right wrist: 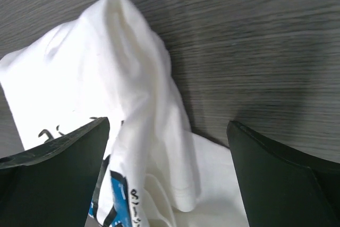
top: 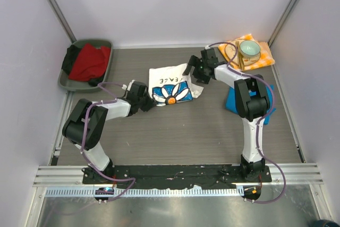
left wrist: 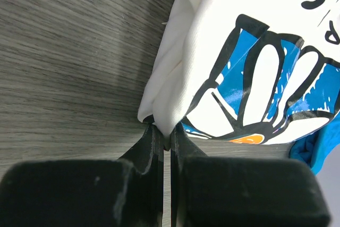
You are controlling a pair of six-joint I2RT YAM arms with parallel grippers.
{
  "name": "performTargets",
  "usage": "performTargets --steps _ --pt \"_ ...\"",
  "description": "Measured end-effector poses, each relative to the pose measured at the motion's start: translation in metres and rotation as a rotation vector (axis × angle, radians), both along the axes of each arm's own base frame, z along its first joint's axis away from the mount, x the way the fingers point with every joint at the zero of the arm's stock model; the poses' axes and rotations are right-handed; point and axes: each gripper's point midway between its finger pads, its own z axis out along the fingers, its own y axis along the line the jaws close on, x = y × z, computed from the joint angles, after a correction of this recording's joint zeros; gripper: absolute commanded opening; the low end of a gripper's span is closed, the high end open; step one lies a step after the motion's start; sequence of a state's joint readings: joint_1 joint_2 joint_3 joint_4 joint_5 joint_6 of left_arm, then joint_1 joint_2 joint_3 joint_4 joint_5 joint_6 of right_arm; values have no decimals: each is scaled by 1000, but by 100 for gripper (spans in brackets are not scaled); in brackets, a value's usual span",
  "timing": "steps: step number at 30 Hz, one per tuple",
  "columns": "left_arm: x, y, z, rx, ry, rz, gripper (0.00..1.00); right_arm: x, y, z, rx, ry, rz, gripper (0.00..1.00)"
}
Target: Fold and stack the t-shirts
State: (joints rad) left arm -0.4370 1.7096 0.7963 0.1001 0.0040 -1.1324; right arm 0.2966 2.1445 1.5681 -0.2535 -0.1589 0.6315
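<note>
Hidden or unclear:
- blue t-shirt (top: 230, 102), near the table's (top: 175, 142) right edge, largely covered by the right arm; only two blue patches showing, fold state not readable.
- lettering above the daisy print, partly lost in creases.
- thin yellowish item beside the cup, too small to identify.

Task item and pincers:
- white t-shirt (top: 171, 84) with white-petalled, orange-centred daisy, crumpled, print up, around mid-table towards the far edge.
- left gripper (top: 150, 101) at the shirt's near left corner; fingers (left wrist: 183, 147) pressed together on the bunched white hem, a thin layer of cloth nipped between the tips.
- right gripper (top: 190, 70) at the shirt's far right corner; jaws spread wide and holding nothing, one finger on each side of a raised white fold in the wrist view. Contact with the cloth not determinable.

Containers:
- grey-green tray (top: 65, 81), far left corner; red cloth (top: 90, 60) heaped inside, dark cloth at its left.
- teal cup (top: 248, 49) on the orange-checked napkin (top: 263, 60), far right corner; cup contents not visible.
</note>
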Motion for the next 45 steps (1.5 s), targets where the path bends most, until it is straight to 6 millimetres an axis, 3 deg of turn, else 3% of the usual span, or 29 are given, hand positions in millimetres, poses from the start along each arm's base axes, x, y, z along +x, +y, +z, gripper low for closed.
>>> performTargets --steps 10,16,22,27,30,31,33,34,35,36,45 --pt "0 0 0 6 -6 -10 0 17 30 19 26 -89 50 99" --pt "0 0 0 6 -7 -10 0 24 35 -1 24 -75 56 99" --pt "0 1 0 6 -10 -11 0 27 42 0 19 -99 74 98" --pt "0 1 0 1 -10 -11 0 24 52 -1 18 -111 99 90" --pt "0 1 0 1 -10 -11 0 23 58 -2 17 -114 110 80" --pt "0 1 0 0 -10 -11 0 22 59 -3 17 -114 113 65" --pt "0 1 0 0 -9 -11 0 21 60 -6 12 -114 116 45" --pt "0 1 0 0 -9 -11 0 20 60 -8 9 -108 117 21" --pt "0 1 0 -1 -8 -12 0 19 60 -13 6 -100 116 8" --pt "0 1 0 -3 -9 -13 0 19 60 -15 5 -100 120 1" --pt "0 1 1 -14 -18 -20 0 19 61 -20 12 -88 109 1"
